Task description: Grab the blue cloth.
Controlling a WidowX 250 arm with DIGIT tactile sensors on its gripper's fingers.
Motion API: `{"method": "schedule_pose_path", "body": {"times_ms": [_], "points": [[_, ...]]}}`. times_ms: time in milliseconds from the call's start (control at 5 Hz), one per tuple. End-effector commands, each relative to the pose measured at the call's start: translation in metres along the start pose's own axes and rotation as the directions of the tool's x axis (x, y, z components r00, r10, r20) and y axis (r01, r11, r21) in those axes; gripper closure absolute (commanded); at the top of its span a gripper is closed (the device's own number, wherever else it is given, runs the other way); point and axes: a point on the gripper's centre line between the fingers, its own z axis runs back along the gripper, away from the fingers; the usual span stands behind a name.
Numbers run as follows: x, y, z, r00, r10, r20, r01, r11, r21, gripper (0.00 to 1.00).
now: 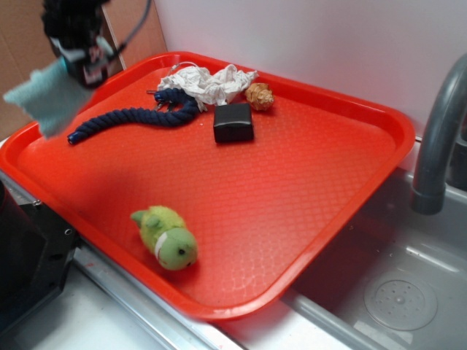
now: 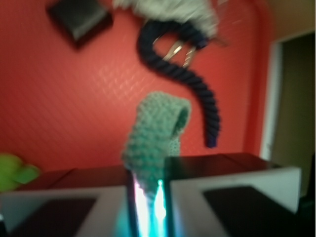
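Observation:
The blue cloth (image 1: 42, 100) is a pale teal fuzzy terry piece, hanging in the air above the left corner of the red tray (image 1: 306, 189). My gripper (image 1: 82, 64) is shut on its upper end, high at the top left of the exterior view. In the wrist view the blue cloth (image 2: 155, 133) sticks out from between the two closed jaws of the gripper (image 2: 148, 185) and droops forward over the tray, clear of its surface.
On the tray lie a dark navy rope (image 1: 139, 118), a white wrinkled rag (image 1: 208, 82), a black box (image 1: 233, 122), a small brown ball (image 1: 259, 95) and a green plush toy (image 1: 166, 237). A sink with a grey faucet (image 1: 438, 138) sits at the right.

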Motion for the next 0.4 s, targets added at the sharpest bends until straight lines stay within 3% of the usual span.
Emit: {"method": "schedule_pose_path", "body": {"times_ms": [0, 200], "points": [[-0.0157, 0.0118, 0.1024, 0.973, 0.195, 0.121, -0.189, 0.980, -0.055, 1.00], [-0.0212, 0.0155, 0.0959, 0.965, 0.239, 0.112, -0.239, 0.971, -0.016, 1.00]]}}
